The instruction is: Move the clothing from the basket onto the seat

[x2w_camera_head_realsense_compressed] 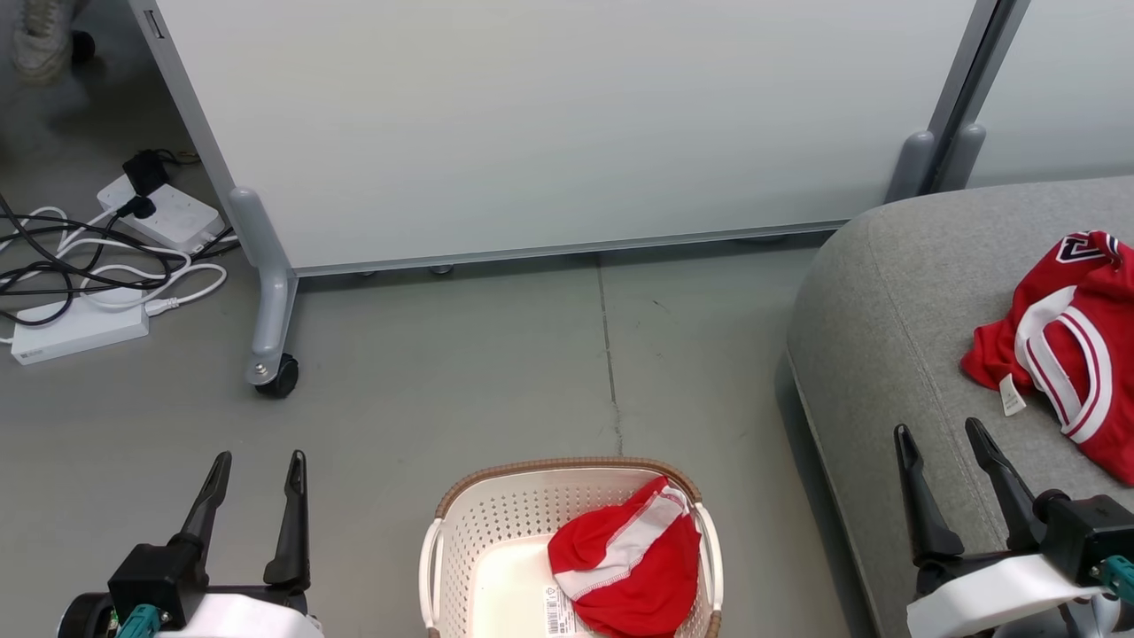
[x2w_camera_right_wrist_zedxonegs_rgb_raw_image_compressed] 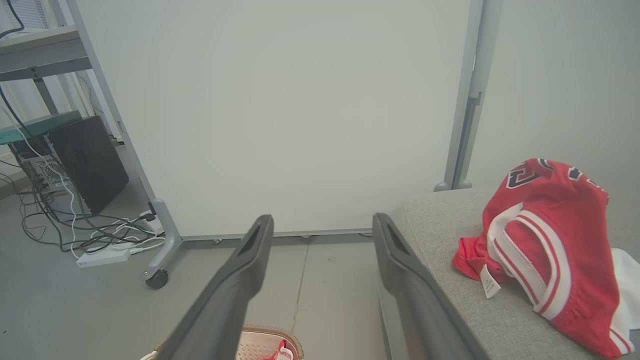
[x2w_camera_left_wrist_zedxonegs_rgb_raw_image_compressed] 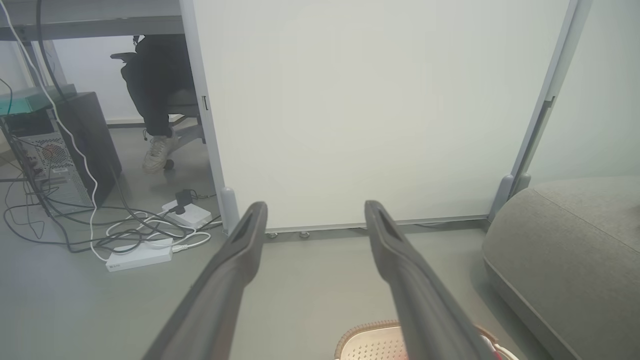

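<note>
head view: the task looks about half done. 1 red jersey (x2w_camera_head_realsense_compressed: 1067, 354) lies crumpled on the seat (x2w_camera_head_realsense_compressed: 886, 301), its white-and-red banded trim and a small white label showing, dark lettering at its far edge. 1 red striped piece (x2w_camera_head_realsense_compressed: 631, 567) is left in the basket (x2w_camera_head_realsense_compressed: 461, 532), bunched against the right wall beside a barcode sticker on the bare floor of the basket. the basket is cream perforated plastic, a rounded rectangle with a brown woven-look rim and white side handles. the seat is grey woven upholstery with a rounded corner and stitched seams, standing just to the right of the basket. the left gripper (x2w_camera_head_realsense_compressed: 259, 457) hangs over the concrete floor (x2w_camera_head_realsense_compressed: 443, 372), jaws spread and empty; the right gripper (x2w_camera_head_realsense_compressed: 937, 427) sits over the seat's near edge, jaws spread too, holding nothing.

left wrist view: 2 long dark matte fingers stand wide apart with nothing between them. the basket's woven rim peeks in at the bottom, the seat's soft corner at right. behind stands a smooth pale partition panel (x2w_camera_left_wrist_zedxonegs_rgb_raw_image_compressed: 360, 100) on castors, with tangled cables (x2w_camera_left_wrist_zedxonegs_rgb_raw_image_compressed: 125, 230) and a person's shoe (x2w_camera_left_wrist_zedxonegs_rgb_raw_image_compressed: 157, 152) to the left.

right wrist view: the fingers are parted and empty. the jersey is slumped in soft folds on the seat, glossy sports fabric. a sliver of the striped piece shows in the basket below.
</note>
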Available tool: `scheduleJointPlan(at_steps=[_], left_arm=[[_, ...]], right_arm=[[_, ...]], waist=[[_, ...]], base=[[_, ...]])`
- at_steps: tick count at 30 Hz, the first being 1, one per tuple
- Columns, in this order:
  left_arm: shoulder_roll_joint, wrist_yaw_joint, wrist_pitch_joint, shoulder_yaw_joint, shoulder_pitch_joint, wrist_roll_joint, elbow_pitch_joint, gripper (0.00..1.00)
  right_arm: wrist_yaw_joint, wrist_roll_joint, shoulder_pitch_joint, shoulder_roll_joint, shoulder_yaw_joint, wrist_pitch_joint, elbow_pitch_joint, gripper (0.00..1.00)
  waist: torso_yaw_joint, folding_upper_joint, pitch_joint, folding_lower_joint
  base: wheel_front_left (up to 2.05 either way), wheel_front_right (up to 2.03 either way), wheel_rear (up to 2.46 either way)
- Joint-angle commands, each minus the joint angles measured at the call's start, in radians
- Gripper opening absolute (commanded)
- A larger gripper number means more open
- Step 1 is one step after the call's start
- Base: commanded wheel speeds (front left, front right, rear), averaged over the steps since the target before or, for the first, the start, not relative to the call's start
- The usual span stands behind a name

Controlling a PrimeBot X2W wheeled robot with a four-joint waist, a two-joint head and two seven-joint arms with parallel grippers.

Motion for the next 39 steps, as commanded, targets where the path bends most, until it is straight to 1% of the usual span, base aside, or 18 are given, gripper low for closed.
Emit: scheduleJointPlan(at_steps=[1,19,25,29,32,39], left_arm=[[0.001,-0.006,-0.003,0.008,0.0,0.007,0.004,1.0],[-0.022,-0.022,-0.003,0.028,-0.006,0.033,0.021,1.0],[-0.031,-0.03,-0.003,0.034,-0.029,0.043,0.018,1.0],[-0.043,-0.052,-0.003,0.025,-0.06,0.042,0.03,1.0],[-0.051,-0.075,-0.003,-0.001,-0.103,0.061,0.045,1.0],[-0.082,-0.138,-0.003,-0.062,-0.238,0.092,0.115,1.0]], right_arm=[[0.001,0.0,0.009,-0.006,0.002,0.004,-0.006,1.0],[0.001,-0.015,0.008,-0.006,0.0,0.017,-0.014,1.0],[0.001,-0.021,-0.008,-0.006,-0.004,0.022,-0.029,1.0],[0.001,-0.027,-0.029,-0.006,-0.005,0.024,-0.048,1.0],[0.001,-0.024,-0.05,-0.006,-0.009,0.018,-0.063,1.0],[0.001,-0.029,-0.124,-0.006,-0.002,0.003,-0.102,1.0]], waist=[[-0.002,0.0,0.0,0.0001],[-0.004,0.0,0.004,0.0001],[-0.005,0.0,0.031,0.0001],[-0.015,0.0,0.074,0.0001],[-0.029,0.0,0.124,0.0001],[-0.082,0.0,0.302,0.0001]], base=[[0.0,0.0,0.0],[0.0,0.0,0.0],[0.0,0.0,0.0],[0.0,0.0,0.0],[0.0,0.0,0.0],[0.0,0.0,0.0]])
